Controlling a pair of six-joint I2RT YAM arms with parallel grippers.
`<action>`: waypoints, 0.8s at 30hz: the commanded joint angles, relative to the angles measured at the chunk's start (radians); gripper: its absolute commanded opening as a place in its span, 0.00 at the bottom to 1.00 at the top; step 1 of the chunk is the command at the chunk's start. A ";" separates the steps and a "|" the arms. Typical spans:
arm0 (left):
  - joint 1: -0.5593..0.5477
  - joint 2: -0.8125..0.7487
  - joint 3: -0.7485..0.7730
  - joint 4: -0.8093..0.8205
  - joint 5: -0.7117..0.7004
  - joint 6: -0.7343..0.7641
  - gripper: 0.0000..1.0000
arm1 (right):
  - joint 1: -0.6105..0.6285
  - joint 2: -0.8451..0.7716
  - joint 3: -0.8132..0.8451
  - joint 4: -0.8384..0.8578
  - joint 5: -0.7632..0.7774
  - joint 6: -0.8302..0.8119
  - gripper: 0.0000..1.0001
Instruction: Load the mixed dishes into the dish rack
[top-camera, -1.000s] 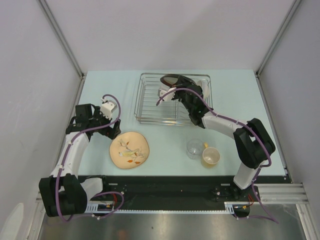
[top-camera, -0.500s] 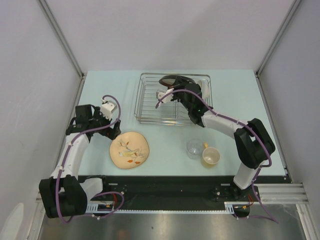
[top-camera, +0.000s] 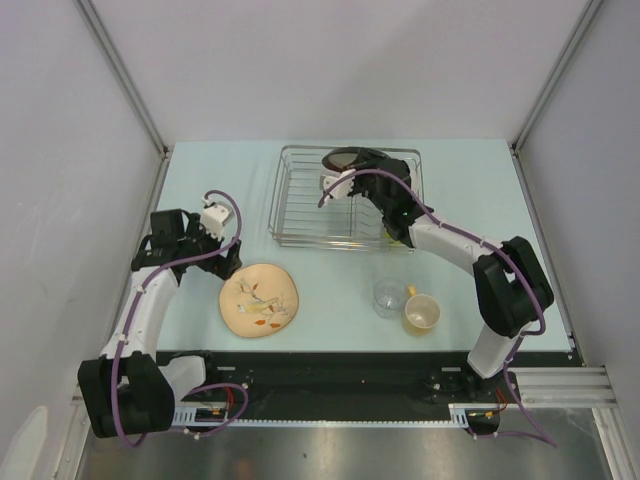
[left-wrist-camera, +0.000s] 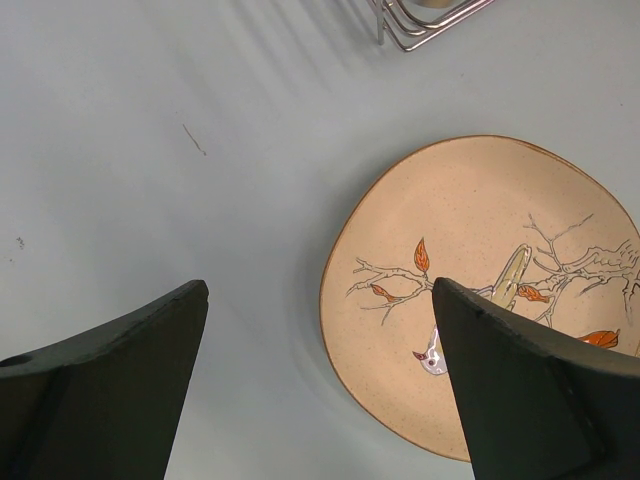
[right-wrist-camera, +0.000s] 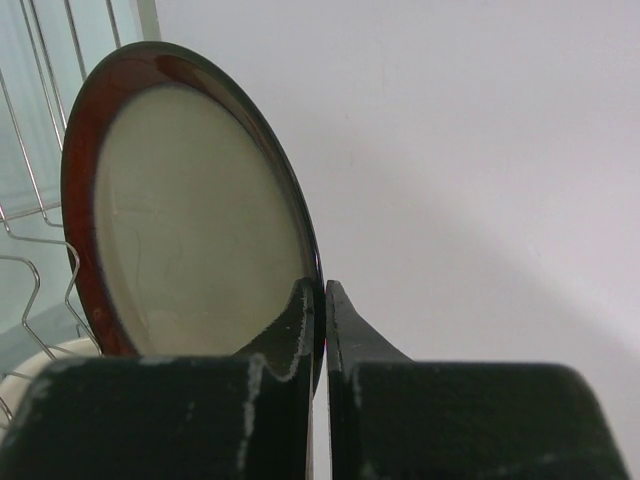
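On the left nothing has moved: the left gripper (top-camera: 214, 216) hangs with its jaws spread wide and empty above the counter (top-camera: 200, 170), just beside the beige plate with the leaf pattern (top-camera: 260, 300). That plate lies flat and untouched, near the front corner of the dish rack (top-camera: 276, 215). The change is inside the rack. Over the last second the right arm has swung slightly toward the far right, carrying the dark-red-rimmed plate (top-camera: 345, 157) with it. The right gripper (right-wrist-camera: 322, 290) is clenched on this plate's rim, and the wrist view shows the plate standing on edge with the rack wires behind it. Whether its lower edge is seated between the tines cannot be told. A pale rim low in that view (right-wrist-camera: 42, 362) may be the white bowl, already in the rack. The small shift reads as lining the plate up with a slot, so the placing step looks under way but not finished, since the plate has not been let go. Right of centre, the clear glass (top-camera: 387, 297) and the yellowish handled cup (top-camera: 422, 312) stand touching on the counter, still to be loaded, as is the leaf plate.
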 joint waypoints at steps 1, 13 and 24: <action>0.008 -0.024 0.005 0.012 0.010 -0.007 0.99 | -0.035 -0.056 0.076 0.158 -0.017 -0.018 0.00; 0.009 -0.024 0.002 0.016 0.001 0.002 1.00 | -0.051 -0.029 0.064 0.138 -0.018 0.028 0.00; 0.009 -0.028 0.002 0.016 0.006 -0.003 1.00 | -0.061 0.010 0.031 0.145 0.027 0.145 0.00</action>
